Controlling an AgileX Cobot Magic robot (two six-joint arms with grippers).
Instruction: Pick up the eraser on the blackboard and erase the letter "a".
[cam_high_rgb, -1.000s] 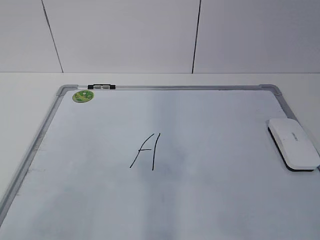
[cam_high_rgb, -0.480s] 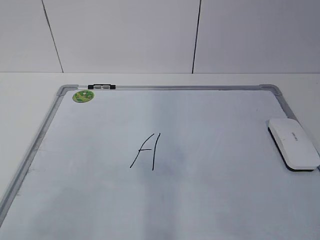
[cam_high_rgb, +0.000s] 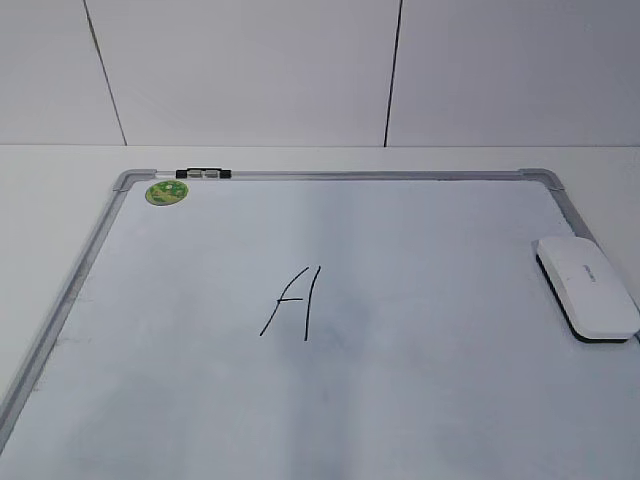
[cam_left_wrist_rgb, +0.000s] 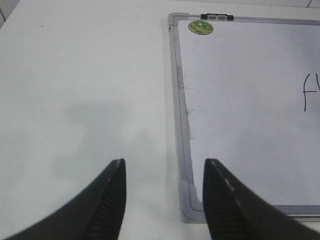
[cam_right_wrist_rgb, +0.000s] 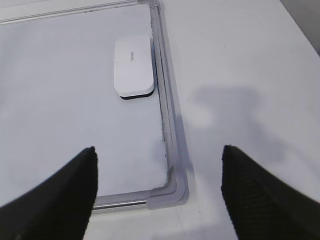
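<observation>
The blackboard (cam_high_rgb: 330, 175) lies flat on the white table. The white eraser (cam_high_rgb: 587, 288) rests on it by the right frame, and also shows in the right wrist view (cam_right_wrist_rgb: 133, 66). A tall slanted capital "A" (cam_high_rgb: 292, 303) is drawn mid-board. No small "a" shows in any view; only a faint grey smudge lies right of the "A". My left gripper (cam_left_wrist_rgb: 164, 162) is open and empty above the board's near left corner (cam_left_wrist_rgb: 186, 200). My right gripper (cam_right_wrist_rgb: 159, 150) is open and empty above the near right corner (cam_right_wrist_rgb: 172, 192), well short of the eraser. Neither gripper shows in the exterior view.
A round green sticker (cam_high_rgb: 166, 192) and a small black-and-white clip (cam_high_rgb: 202, 174) sit at the board's far left corner. White table (cam_left_wrist_rgb: 85, 90) surrounds the board on both sides (cam_right_wrist_rgb: 240, 75). A white panelled wall (cam_high_rgb: 250, 70) stands behind.
</observation>
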